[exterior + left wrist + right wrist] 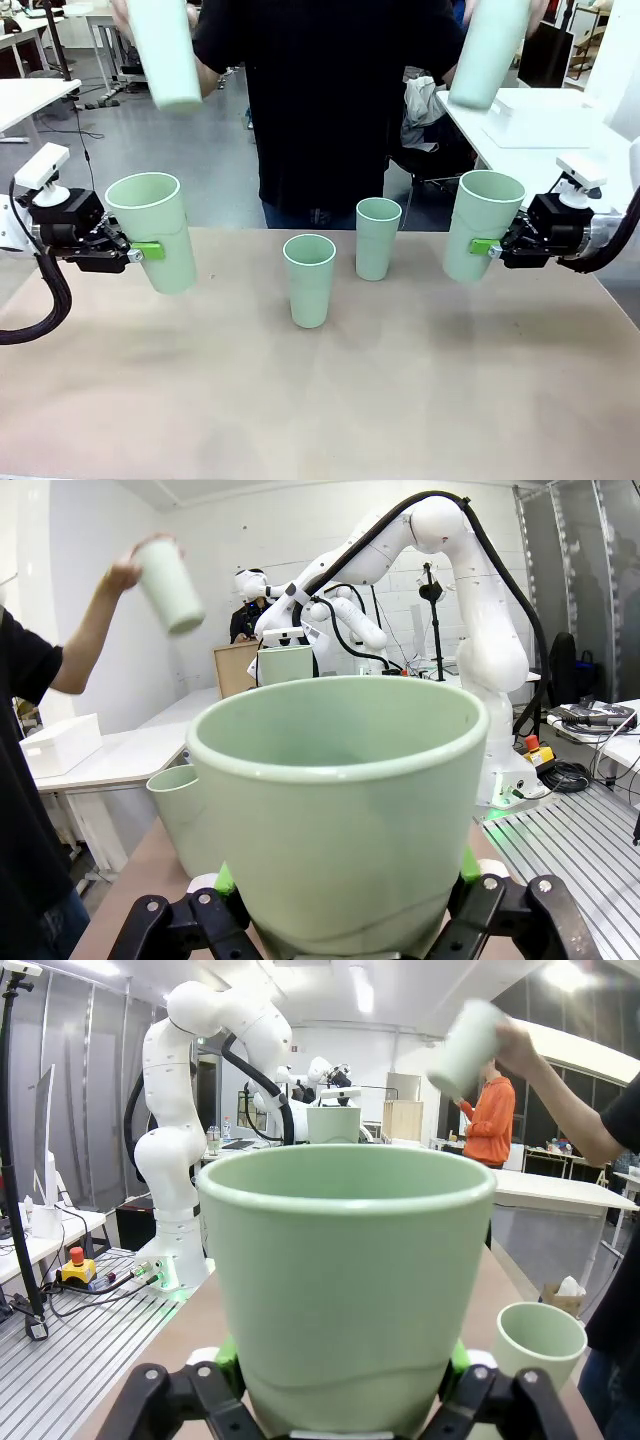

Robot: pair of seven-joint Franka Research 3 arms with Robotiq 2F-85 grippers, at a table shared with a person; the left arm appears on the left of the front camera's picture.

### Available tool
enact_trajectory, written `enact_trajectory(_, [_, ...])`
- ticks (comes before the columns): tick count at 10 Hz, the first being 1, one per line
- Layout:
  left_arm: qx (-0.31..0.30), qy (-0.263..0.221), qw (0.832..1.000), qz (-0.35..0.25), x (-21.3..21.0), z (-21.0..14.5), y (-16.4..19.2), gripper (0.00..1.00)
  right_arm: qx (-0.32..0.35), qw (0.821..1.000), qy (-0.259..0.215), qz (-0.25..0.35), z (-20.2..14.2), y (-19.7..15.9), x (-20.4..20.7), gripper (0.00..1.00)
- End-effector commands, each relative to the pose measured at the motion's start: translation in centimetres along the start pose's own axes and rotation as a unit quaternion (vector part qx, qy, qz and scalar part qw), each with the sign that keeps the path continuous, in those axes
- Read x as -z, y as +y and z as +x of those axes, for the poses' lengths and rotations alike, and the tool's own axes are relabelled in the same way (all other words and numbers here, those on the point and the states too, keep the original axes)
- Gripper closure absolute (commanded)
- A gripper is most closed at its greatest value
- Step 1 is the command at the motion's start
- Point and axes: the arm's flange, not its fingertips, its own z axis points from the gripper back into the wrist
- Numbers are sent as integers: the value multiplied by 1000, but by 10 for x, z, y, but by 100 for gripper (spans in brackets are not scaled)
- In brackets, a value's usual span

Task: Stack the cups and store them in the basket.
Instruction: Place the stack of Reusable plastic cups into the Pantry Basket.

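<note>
Tan table (320,400) spans the view. A person (330,100) in a dark shirt stands at the far edge with two cups raised and tipped: one cup (165,50) upper left, one cup (488,50) upper right. At the left edge, the left gripper (135,253) is clamped on a cup (152,232) that leans outward. At the right edge, the right gripper (490,248) is clamped on a cup (483,226). Mid-table, two cups stand upright and apart: the nearer cup (309,280) and the farther cup (377,238).
</note>
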Motion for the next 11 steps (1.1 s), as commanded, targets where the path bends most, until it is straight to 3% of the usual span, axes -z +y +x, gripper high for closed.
enact_trajectory(1, [0, -3, 1000, -1, 0, 6, 0, 13, -2, 1000, 1, 2, 2, 0, 2, 15])
enact_trajectory(11, [0, -3, 1000, -1, 0, 6, 0, 13, -2, 1000, 1, 2, 2, 0, 2, 15])
